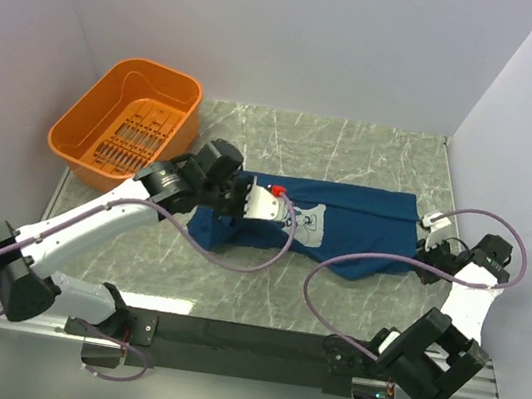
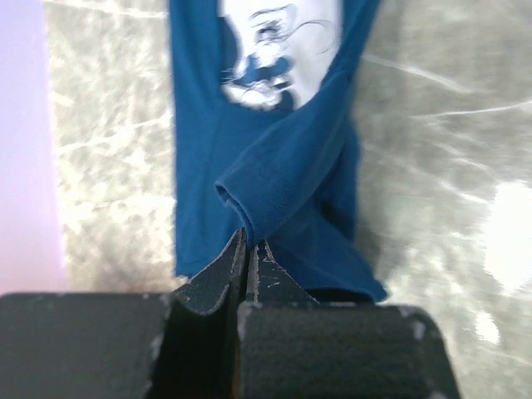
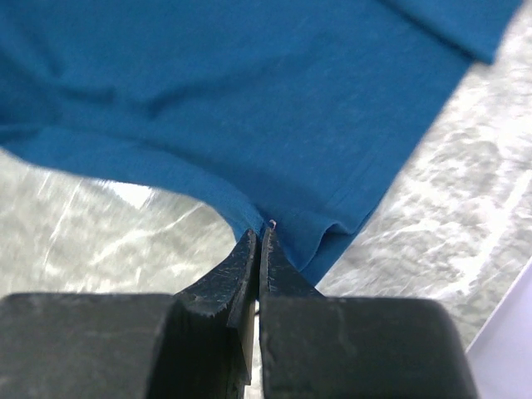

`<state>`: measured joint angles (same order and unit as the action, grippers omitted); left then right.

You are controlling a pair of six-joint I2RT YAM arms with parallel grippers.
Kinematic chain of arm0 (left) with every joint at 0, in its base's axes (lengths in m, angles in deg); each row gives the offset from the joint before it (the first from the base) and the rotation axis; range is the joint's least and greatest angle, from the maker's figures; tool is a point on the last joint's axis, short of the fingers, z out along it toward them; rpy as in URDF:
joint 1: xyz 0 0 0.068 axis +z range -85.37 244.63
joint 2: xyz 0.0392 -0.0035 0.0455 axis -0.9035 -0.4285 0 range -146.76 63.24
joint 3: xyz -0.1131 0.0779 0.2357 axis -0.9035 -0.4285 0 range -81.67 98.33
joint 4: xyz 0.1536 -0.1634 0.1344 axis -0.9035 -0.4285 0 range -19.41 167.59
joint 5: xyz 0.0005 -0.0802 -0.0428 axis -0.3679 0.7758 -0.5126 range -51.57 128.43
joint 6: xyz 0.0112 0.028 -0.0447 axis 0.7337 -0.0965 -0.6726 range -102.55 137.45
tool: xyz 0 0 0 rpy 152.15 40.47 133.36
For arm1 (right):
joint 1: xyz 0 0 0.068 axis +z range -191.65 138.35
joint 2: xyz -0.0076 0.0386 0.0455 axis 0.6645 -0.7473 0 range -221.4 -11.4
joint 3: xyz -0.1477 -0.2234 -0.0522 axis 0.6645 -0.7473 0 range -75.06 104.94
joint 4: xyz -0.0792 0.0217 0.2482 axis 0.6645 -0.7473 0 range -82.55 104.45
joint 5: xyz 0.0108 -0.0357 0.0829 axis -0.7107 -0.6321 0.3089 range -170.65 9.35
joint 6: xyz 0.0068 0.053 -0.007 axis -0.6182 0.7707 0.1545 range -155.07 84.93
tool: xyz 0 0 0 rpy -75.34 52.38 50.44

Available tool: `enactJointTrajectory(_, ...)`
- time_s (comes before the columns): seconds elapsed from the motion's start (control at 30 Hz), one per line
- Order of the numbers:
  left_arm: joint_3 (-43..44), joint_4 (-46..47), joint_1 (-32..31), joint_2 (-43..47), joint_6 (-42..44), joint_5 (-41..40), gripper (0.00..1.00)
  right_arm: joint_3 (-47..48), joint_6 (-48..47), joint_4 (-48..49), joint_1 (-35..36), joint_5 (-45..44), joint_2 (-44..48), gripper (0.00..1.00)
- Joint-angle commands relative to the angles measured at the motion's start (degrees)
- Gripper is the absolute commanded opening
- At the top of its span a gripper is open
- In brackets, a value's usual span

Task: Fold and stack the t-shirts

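Top external view is showing the orange basket [image 1: 98, 107] sitting at the far-left corner of the marble table [image 1: 331, 301], its open side facing up and its slotted floor showing bare orange plastic; the shirt is lying outside it, not touching it. The navy t-shirt [image 1: 365, 215] is lying across the middle of the table, stretched left to right, with the pale print [image 1: 308, 221] facing up toward its left part. The left gripper [image 1: 279, 210] is reaching in from the left, just beside the print, and the right gripper [image 1: 423, 253] is sitting at the shirt's right end. Left wrist view is showing the left gripper [image 2: 248, 241] with fingers pressed together, pinching a bunched fold of the t-shirt [image 2: 274, 183], with the print [image 2: 278, 50] lying just beyond the fold. Right wrist view is showing the right gripper [image 3: 260, 237] likewise closed tight, nipping the near edge of the t-shirt [image 3: 249, 108]; the cloth there is spreading away from the fingertips, lifting slightly off the table by the pinch. Which seam or hem each one is gripping, I cannot tell.
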<state>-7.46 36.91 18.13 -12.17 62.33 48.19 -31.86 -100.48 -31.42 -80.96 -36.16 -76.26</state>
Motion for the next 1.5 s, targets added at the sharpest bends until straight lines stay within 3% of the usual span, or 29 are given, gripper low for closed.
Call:
enactJointTrajectory(0.0,-3.71,-3.00,-0.61,5.01,1.09,8.51,0.00,2.94,-11.30,-8.79,-1.20,1.83,-0.44,0.00)
enactJointTrajectory(0.13,-11.18,-2.03,-2.27,8.88,0.73,13.26,0.00,4.78,-24.64,-17.49,-3.14,2.79,-1.76,0.00)
enactJointTrajectory(0.23,-13.57,-3.16,-4.29,9.41,1.96,15.38,0.00,6.54,-27.05,-21.36,-4.11,4.11,-2.99,0.00)
enactJointTrajectory(0.5,-12.42,-0.37,-7.55,2.04,0.48,19.67,0.00,6.72,-24.95,-20.67,-4.20,5.87,-4.31,0.00)
enactJointTrajectory(0.6,-15.06,3.32,-8.87,0.10,-2.24,22.67,0.00,5.94,-24.07,-19.35,-4.20,4.56,-4.92,0.00)
enactJointTrajectory(0.83,-21.83,12.37,-11.07,0.10,-8.75,21.09,0.03,4.17,-23.19,-16.71,-4.11,2.79,-7.29,0.00)
enactJointTrajectory(1.07,-22.63,18.54,-14.93,-6.30,-17.45,14.25,0.15,3.39,-21.17,-14.70,-1.83,3.06,-10.46,0.00)
enactJointTrajectory(1.23,-20.16,17.57,-16.16,-6.85,-21.94,8.01,0.41,-0.83,-16.52,-8.64,5.53,-1.42,-8.88,0.00)
enactJointTrajectory(1.33,-20.86,17.84,-16.25,-3.08,-23.44,6.86,0.65,-3.21,-13.96,-4.68,8.80,-3.35,-7.65,0.00)
enactJointTrajectory(1.47,-22.71,16.61,-16.60,3.24,-24.84,4.58,0.68,-2.69,-12.55,-3.18,9.69,-3.36,-9.40,0.00)
